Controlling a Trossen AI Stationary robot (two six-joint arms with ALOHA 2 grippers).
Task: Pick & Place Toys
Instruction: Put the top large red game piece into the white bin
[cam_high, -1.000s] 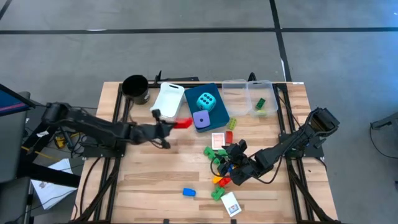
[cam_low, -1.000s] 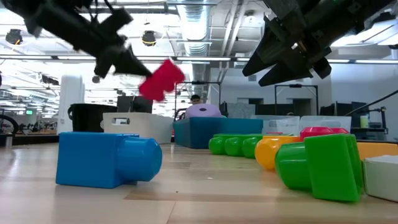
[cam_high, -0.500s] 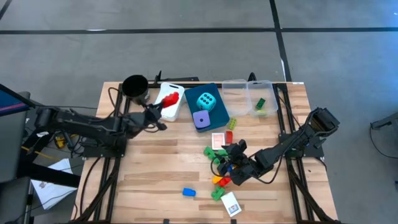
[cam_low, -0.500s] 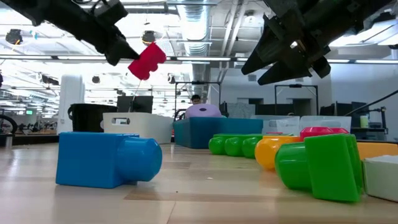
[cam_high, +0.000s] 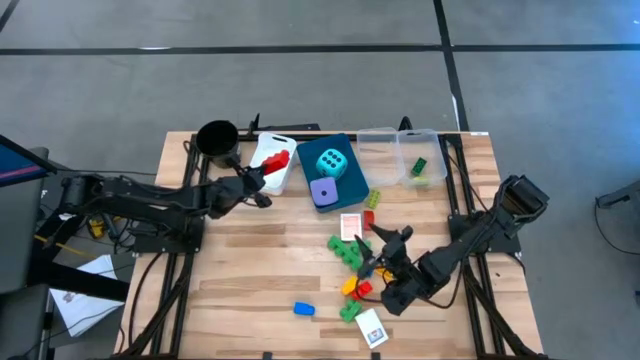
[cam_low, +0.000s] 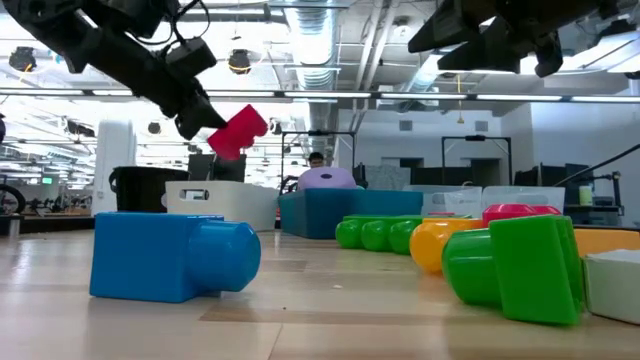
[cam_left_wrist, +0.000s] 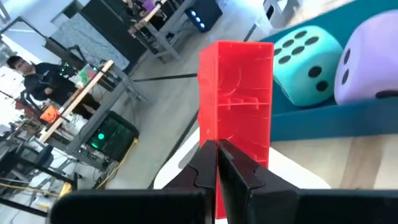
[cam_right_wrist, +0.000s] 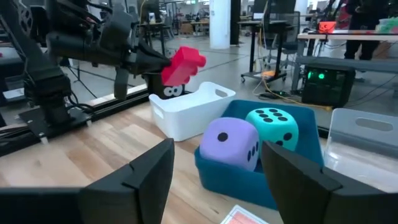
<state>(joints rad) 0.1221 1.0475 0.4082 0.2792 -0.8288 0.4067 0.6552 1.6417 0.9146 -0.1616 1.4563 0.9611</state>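
My left gripper (cam_high: 260, 174) is shut on a red brick (cam_high: 276, 159) and holds it in the air over the white bin (cam_high: 262, 150). A cyan die (cam_high: 332, 163) and a purple die (cam_high: 323, 192) sit in the blue bin (cam_high: 344, 187). A pile of toys lies on the table at mid right: a green brick (cam_high: 347, 246), an orange brick (cam_high: 351, 288) and cards (cam_high: 371, 328). My right gripper (cam_high: 388, 268) hovers open beside that pile, with nothing between its fingers (cam_right_wrist: 138, 179). My left gripper pinches the red brick by its near end (cam_left_wrist: 231, 148) between its two shut fingertips (cam_left_wrist: 205, 163). The fingers come at it almost level from the table's left side. The brick juts out beyond the fingertips, tilted (cam_low: 238, 132) and lifted clear above the white bin.
A black round cup (cam_high: 217, 140) stands at the far left. Two clear bins (cam_high: 378, 150) stand at the far right, one holding a green brick (cam_high: 419, 166). A lone blue brick (cam_high: 303, 309) lies near the front edge. Bare wood lies at the near left.
My left gripper has carried the red brick from over the table's middle toward the far edge and left, and now holds it above the white bin. My right gripper has swung around and risen higher, staying open.
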